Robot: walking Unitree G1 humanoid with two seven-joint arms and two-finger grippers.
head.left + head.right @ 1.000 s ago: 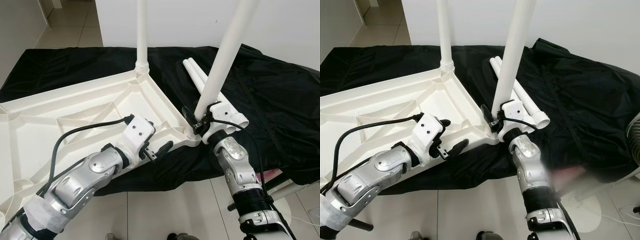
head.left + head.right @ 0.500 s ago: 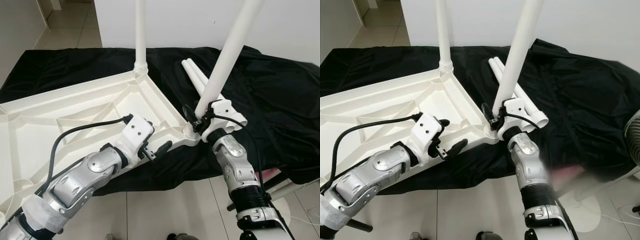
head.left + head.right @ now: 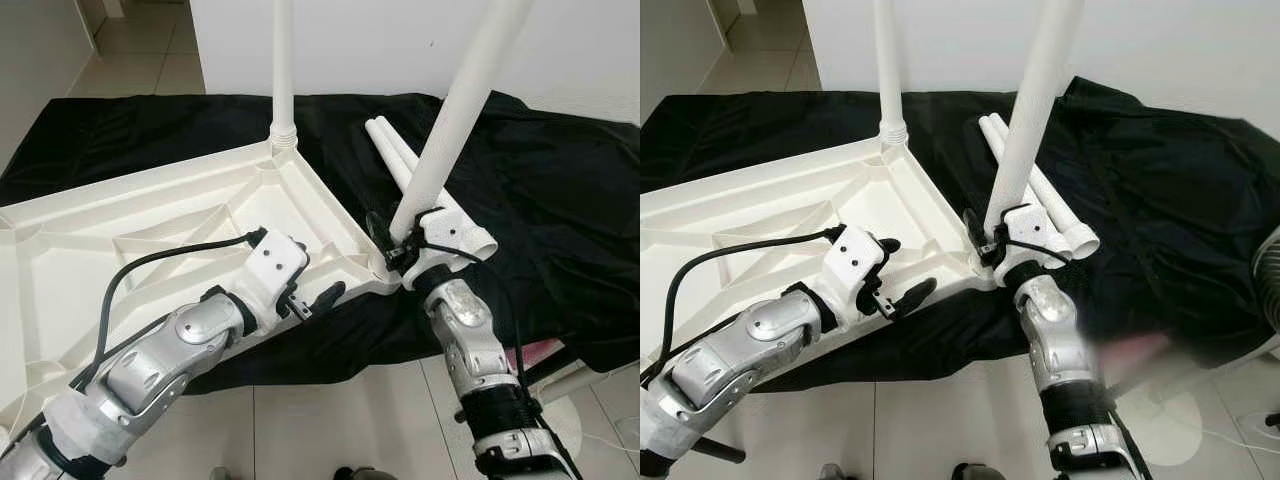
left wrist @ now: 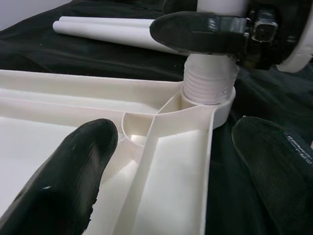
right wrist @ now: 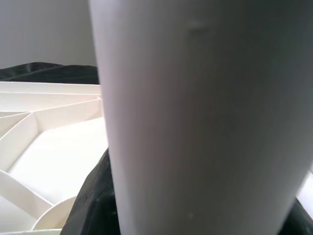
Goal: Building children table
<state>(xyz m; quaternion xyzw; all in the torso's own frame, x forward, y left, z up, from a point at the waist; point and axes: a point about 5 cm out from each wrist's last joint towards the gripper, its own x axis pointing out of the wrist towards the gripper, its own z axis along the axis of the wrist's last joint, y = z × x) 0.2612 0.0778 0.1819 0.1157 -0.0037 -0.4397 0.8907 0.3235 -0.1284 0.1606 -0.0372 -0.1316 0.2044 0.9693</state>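
Note:
A white plastic tabletop (image 3: 150, 230) lies upside down on a black cloth. One white leg (image 3: 283, 70) stands upright in its far corner socket. My right gripper (image 3: 392, 238) is shut on a second white leg (image 3: 455, 110), which leans to the right with its threaded end (image 4: 208, 85) in the near corner socket (image 4: 215, 105). My left gripper (image 3: 310, 295) is open, its fingers (image 4: 73, 171) straddling the tabletop's near edge rib just left of that socket.
Two spare white legs (image 3: 400, 155) lie side by side on the black cloth (image 3: 560, 190) behind the right gripper. A white wall stands behind the cloth. Tiled floor (image 3: 330, 420) runs along the near side, with a white round base (image 3: 575, 420) at lower right.
The right gripper has twisted on the leaning leg and its wrist housing has shifted slightly; the leg's tilt changed a little. The left gripper stays at the tabletop edge.

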